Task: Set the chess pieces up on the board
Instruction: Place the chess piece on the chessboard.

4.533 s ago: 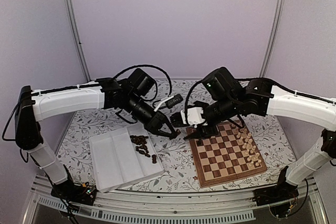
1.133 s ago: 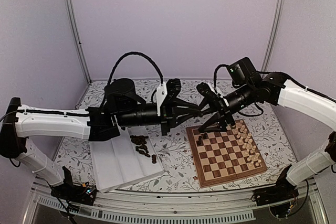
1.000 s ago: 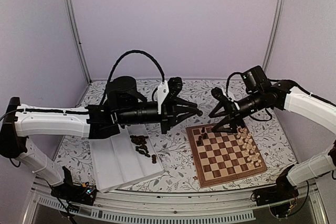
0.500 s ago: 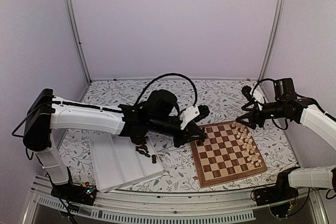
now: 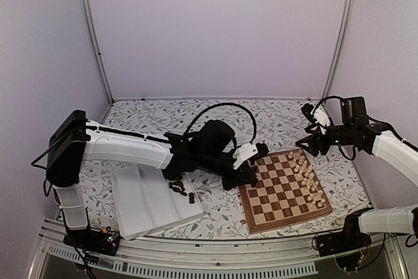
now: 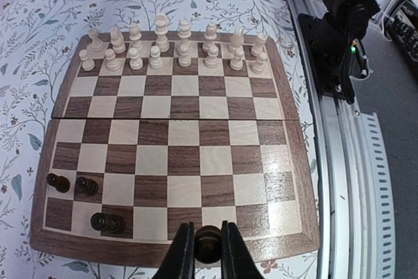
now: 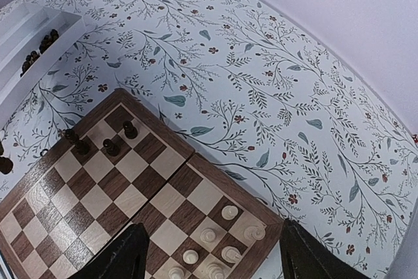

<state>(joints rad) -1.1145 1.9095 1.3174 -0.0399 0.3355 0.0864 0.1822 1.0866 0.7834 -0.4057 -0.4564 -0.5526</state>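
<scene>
Seemingly over board point(image 6: 183, 132) border, dark chessman point(image 6: 208, 245) in left claw point(image 6: 207, 230).

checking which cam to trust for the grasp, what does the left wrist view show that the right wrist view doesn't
Only left wrist: the left gripper shut on a dark piece at the edge of the board. Only right wrist: the white tray with loose dark pieces, and the open right gripper. Both: the board, three dark pieces standing on it, and cream pieces.

Plain lilac walls point(image 5: 215, 31) filling upper frame, slim silver metal poles point(image 5: 93, 37) upper left and upper right, white leaf-printed table top point(image 5: 157, 112) centre, aluminium rail point(image 5: 196, 254) along bottom edge.
</scene>
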